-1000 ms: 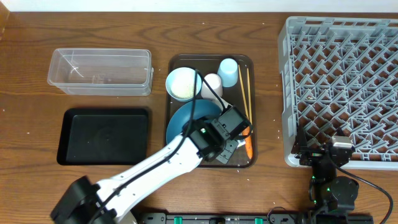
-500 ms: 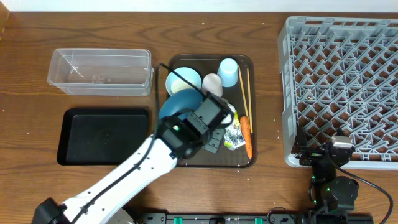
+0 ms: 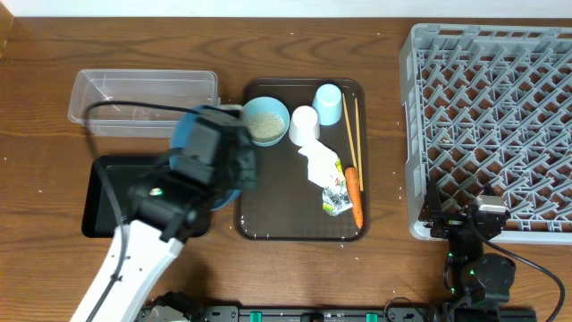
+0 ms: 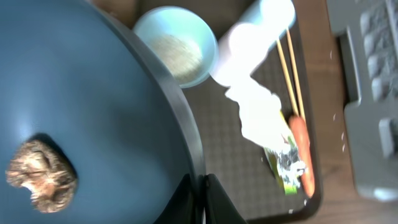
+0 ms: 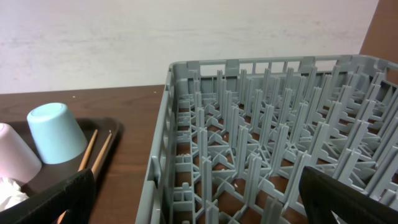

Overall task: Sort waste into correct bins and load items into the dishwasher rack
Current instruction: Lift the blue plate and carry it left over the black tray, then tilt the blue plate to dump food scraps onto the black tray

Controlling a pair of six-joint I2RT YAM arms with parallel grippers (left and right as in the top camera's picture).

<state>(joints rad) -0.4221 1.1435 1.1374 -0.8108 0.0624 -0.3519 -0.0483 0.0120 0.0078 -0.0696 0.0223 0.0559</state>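
Observation:
My left gripper [image 4: 199, 194] is shut on the rim of the dark-blue plate [image 4: 93, 93] and holds it in the air. The brown food lump [image 4: 40, 175] lies on the plate. In the overhead view the plate [image 3: 186, 127] hangs over the right end of the black tray [image 3: 125, 192], near the clear tub [image 3: 143, 103]. The pale-blue bowl [image 3: 265, 121] holds rice. The pink cup [image 3: 306, 123], light-blue cup [image 3: 328, 103], chopsticks [image 3: 353, 134], wrapper [image 3: 329, 179] and carrot [image 3: 355, 195] lie on the brown serving tray [image 3: 268, 224]. My right gripper [image 5: 199, 199] is open and empty beside the rack [image 3: 492, 125].
The right wrist view looks into the grey rack [image 5: 249, 124], with the light-blue cup [image 5: 56, 132] and chopsticks [image 5: 93, 149] at its left. The right arm [image 3: 474, 241] sits at the rack's front edge.
My left arm has lifted the plate off the serving tray and swung it left over the black tray. The rice bowl and wrapper now show fully. The right arm has not moved.

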